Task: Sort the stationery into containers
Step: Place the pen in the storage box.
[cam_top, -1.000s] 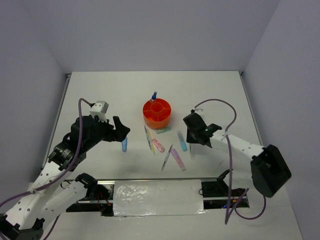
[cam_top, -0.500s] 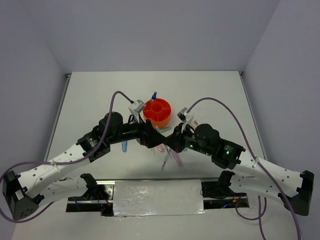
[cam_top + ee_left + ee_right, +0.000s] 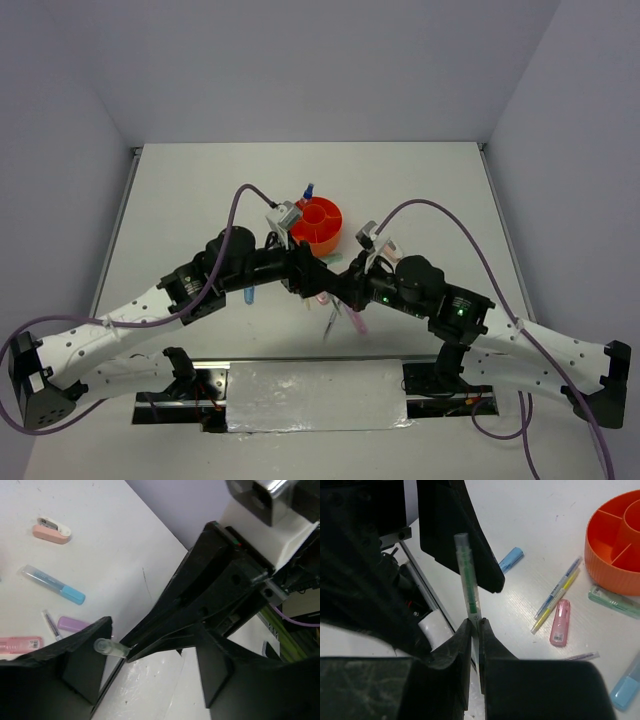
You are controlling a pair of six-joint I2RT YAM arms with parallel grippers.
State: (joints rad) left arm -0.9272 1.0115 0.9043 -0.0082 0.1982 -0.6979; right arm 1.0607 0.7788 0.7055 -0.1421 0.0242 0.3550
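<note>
Right jaws: clamped on one end of the green pen (image 3: 467, 575), held nearly level above the bench, probably to offer it for a handover.
Left jaws: apart, one on each side of the pen's clear tip, not yet gripping.
Orange organiser (image 3: 300, 238): middle of the bench, just beyond both arms.
Pink marker (image 3: 559, 622): loose, toward the near edge.
Bench (image 3: 200, 190): white, matt; plain pale walls around.

The organiser (image 3: 300, 236) stands near the middle of the tabletop (image 3: 200, 190), loose stationery (image 3: 559, 622) lying just before it and one marker (image 3: 249, 292) apart to the left, while before the organiser the left gripper (image 3: 155, 630) and right gripper (image 3: 474, 625) meet, the pen (image 3: 467, 575) in the right gripper reaching between the left gripper's fingers (image 3: 85, 660).
</note>
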